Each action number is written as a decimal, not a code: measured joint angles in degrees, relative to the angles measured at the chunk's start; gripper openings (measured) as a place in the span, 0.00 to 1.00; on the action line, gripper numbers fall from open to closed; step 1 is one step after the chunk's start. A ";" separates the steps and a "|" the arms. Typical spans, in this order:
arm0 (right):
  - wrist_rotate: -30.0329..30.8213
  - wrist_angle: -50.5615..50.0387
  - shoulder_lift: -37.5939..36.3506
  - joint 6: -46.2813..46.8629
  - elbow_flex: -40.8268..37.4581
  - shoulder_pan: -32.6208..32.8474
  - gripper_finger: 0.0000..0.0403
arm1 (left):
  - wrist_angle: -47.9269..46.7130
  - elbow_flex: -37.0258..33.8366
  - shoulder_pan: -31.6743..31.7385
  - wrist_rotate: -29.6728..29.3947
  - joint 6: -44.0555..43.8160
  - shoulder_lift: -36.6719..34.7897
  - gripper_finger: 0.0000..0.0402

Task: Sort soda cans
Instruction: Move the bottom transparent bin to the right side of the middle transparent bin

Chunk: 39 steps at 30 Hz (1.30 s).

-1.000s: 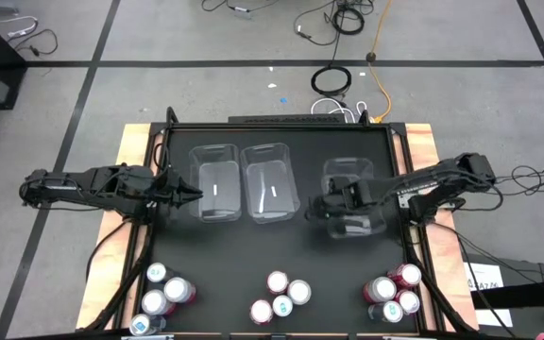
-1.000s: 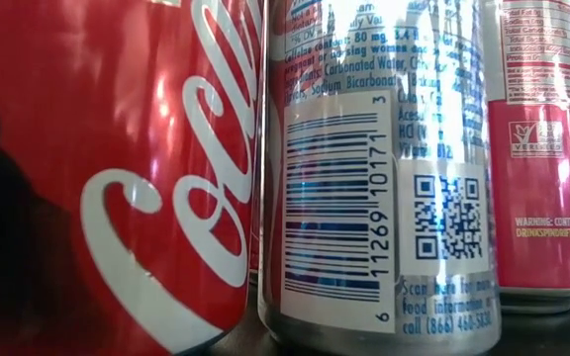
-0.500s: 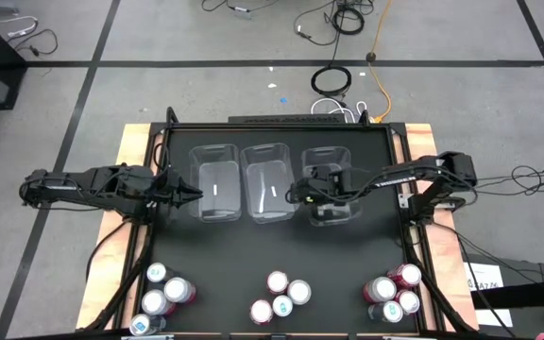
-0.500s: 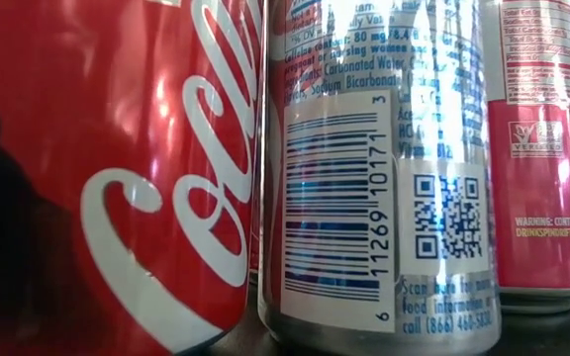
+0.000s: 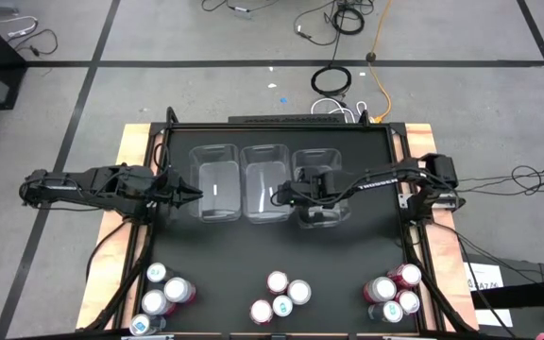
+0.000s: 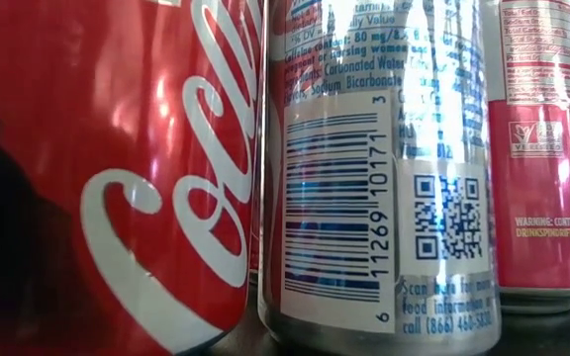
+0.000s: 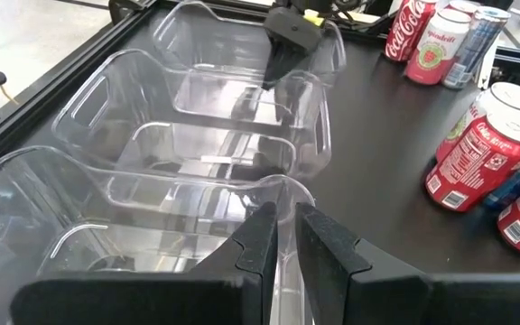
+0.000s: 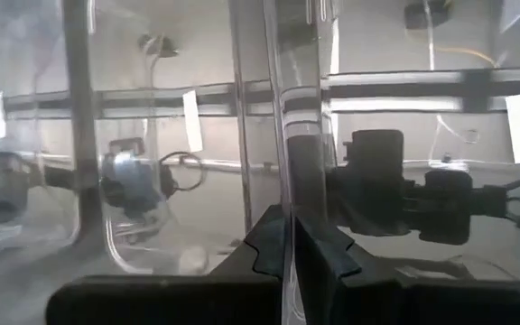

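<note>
High view: left gripper (image 5: 195,195) pinches the left bin (image 5: 217,182) wall at mid-left; right gripper (image 5: 277,195) pinches the right bin (image 5: 317,179) wall; soda cans (image 5: 281,295) wait along the bottom edge. Left wrist view: thin rim clamped; a slip would skew the row. Low view: cans fill the frame.

High view looks straight down; low view sits against the soda cans (image 6: 384,178); wrist views share the bins (image 7: 197,171).
</note>
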 joint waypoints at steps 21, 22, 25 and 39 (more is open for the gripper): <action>5.72 -1.77 -0.05 7.63 0.46 3.03 0.02 | -0.02 0.00 0.01 0.00 0.11 0.00 0.13; 5.65 -2.04 -0.07 7.16 0.46 2.57 0.02 | -0.01 0.00 0.02 0.01 0.12 0.00 0.13; 5.39 -2.40 -0.07 5.15 0.46 1.43 0.02 | -0.04 0.00 0.00 0.01 0.12 0.01 0.13; 4.00 -1.50 -0.09 -0.51 0.46 0.32 0.02 | -0.16 0.00 0.00 0.02 0.13 0.01 0.13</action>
